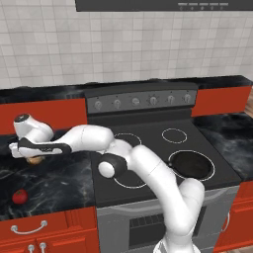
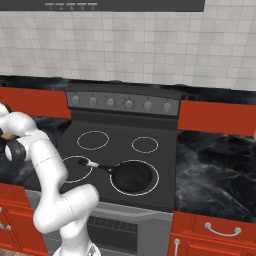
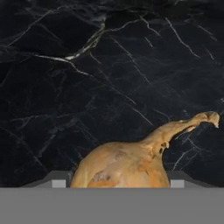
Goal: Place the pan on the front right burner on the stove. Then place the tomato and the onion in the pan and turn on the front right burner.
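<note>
Wall: pale tiled wall (image 1: 44,44) behind everything, at 12 o'clock in both base views.
Desk: black marbled desk (image 1: 54,185) runs on both sides of the stove; red drawer fronts (image 1: 47,230) with pale handles sit under it.
Stove: the stove (image 1: 148,136) is a black glass top with a grey back panel of round knobs (image 1: 135,102) and a steel oven front below.
Arm: the white arm (image 1: 148,173) rises at 5 o'clock in the left base view and reaches across the stove top toward 9 o'clock, out over the left stretch of desk.
Front right burner: the front right burner (image 2: 156,172), a wide white ring, lies at 3 o'clock on the glass in the left base view; its outline shows all around the pan.
Pan: the pan (image 2: 132,177) sits flat inside that ring, its long thin handle running toward 10 o'clock in the right base view, the pale tip over the neighbouring ring.
End effector: the end effector (image 1: 33,159) hangs low over the left desk, straddling the onion; in the hand view one dark finger tip (image 3: 59,180) stands at each side of the bulb. Whether the tips press on it I cannot tell.
Onion: the onion (image 3: 127,164) lies on the desk left of the stove, its dry stalk pointing to 2 o'clock in the hand view.
Tomato: the tomato (image 1: 20,196) rests on the desk at 7 o'clock from the onion, well apart from the pan.
</note>
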Available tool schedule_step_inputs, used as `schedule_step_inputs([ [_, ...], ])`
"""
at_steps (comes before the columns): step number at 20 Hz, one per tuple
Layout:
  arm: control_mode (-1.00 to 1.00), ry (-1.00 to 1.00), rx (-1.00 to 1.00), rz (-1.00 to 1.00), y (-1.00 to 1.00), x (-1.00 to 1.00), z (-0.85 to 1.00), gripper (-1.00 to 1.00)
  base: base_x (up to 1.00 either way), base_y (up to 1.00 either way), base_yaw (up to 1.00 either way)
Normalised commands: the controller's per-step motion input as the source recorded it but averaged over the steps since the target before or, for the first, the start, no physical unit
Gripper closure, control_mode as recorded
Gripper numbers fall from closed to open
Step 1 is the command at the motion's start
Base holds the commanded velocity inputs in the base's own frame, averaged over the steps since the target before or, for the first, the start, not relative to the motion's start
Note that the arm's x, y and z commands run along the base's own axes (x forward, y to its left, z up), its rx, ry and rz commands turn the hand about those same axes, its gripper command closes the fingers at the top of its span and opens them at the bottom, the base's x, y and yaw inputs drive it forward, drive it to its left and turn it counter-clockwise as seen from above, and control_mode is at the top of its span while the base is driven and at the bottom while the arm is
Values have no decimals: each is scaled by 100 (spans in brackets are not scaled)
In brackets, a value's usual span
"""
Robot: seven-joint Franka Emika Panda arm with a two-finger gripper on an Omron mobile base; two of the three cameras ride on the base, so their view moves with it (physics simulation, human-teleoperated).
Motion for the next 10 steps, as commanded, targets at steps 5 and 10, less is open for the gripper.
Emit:
schedule_step_inputs([
  [5, -100, 0, -3, -2, -14, -2, 84, 100, 0, 0, 0],
  [10, -100, 0, -3, -3, -62, 0, 66, 100, 0, 0, 0],
])
